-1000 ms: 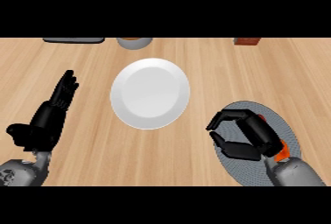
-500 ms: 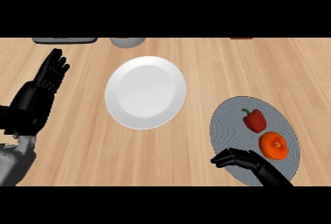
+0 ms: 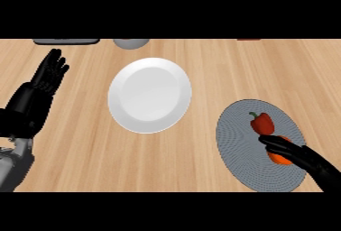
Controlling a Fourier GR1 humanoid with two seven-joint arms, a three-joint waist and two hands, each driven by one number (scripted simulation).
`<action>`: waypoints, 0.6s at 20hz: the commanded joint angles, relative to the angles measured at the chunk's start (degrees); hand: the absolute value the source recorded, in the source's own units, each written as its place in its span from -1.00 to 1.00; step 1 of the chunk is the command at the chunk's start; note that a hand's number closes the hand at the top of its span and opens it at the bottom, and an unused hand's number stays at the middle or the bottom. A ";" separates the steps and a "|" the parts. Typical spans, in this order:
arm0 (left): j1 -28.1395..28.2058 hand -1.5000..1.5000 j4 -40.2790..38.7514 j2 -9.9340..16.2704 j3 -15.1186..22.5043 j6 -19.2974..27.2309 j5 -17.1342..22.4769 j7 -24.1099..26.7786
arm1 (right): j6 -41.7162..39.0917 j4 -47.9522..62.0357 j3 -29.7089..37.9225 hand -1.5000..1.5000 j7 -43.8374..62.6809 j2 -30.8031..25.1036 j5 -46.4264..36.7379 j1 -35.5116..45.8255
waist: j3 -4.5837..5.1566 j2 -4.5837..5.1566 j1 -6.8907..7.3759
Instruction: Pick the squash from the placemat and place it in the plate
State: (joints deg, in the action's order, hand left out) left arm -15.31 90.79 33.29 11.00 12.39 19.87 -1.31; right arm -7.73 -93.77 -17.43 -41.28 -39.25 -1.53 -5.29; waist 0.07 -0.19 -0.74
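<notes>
I see the orange squash (image 3: 281, 157) lying on the grey oval placemat (image 3: 236, 149) at the lower right, mostly hidden under my right hand (image 3: 296, 153), so I cannot tell its long axis or which way it points. Just above it, touching or nearly so, lies a red bell pepper (image 3: 262, 122), its long axis running up and down the view with the green stem toward the far side. My right hand comes in from the lower right corner, its fingers reaching over the squash; whether they are curled round it I cannot tell.

The white plate (image 3: 149, 94) sits near the middle of the light wooden counter (image 3: 220, 72), well apart from the placemat, with nothing on it. At the counter's far edge I make out a dark flat object (image 3: 66, 41), a grey rounded object (image 3: 131, 43) and a sliver of something reddish-brown (image 3: 248, 39), all cut off by the view.

My left hand (image 3: 41, 85) rests open at the left edge, fingers straight and pointing up.

Against 0.5 s ago, the right hand has moved up onto the squash from the placemat's near edge; the left hand, plate and pepper look unchanged
</notes>
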 commanded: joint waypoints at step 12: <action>1.29 0.00 -1.72 -0.49 -1.62 -3.15 -0.19 2.18 | -12.71 -14.13 -1.52 -1.00 35.66 -23.12 -18.13 4.15 | 0.12 0.23 1.19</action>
State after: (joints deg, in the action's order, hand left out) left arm -15.08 89.99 33.04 9.86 10.44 19.91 -0.97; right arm -15.98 -104.54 -15.61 -14.51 -60.14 -15.77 -2.11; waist 0.21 -0.13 -0.17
